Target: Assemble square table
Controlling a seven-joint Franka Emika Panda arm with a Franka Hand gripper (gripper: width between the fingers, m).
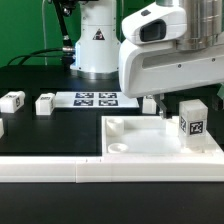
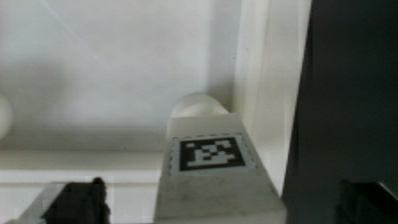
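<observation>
The square table's white top (image 1: 140, 145) lies at the front of the exterior view, with a raised rim and a corner socket (image 1: 118, 128). One white leg (image 1: 190, 118) stands upright on it at the exterior view's right, its tag facing the camera. In the wrist view that tagged leg (image 2: 214, 155) rises between my dark fingertips (image 2: 75, 203), with a gap on each side. My gripper (image 2: 221, 208) is open and grips nothing. In the exterior view the arm's white hand (image 1: 165, 55) hangs over the top and hides most of the fingers.
Two more tagged legs (image 1: 12, 100) (image 1: 45, 103) lie on the black table at the exterior view's left. The marker board (image 1: 95, 99) lies behind the top, before the robot's base (image 1: 98, 45). A long white border rail (image 1: 60, 172) runs along the front.
</observation>
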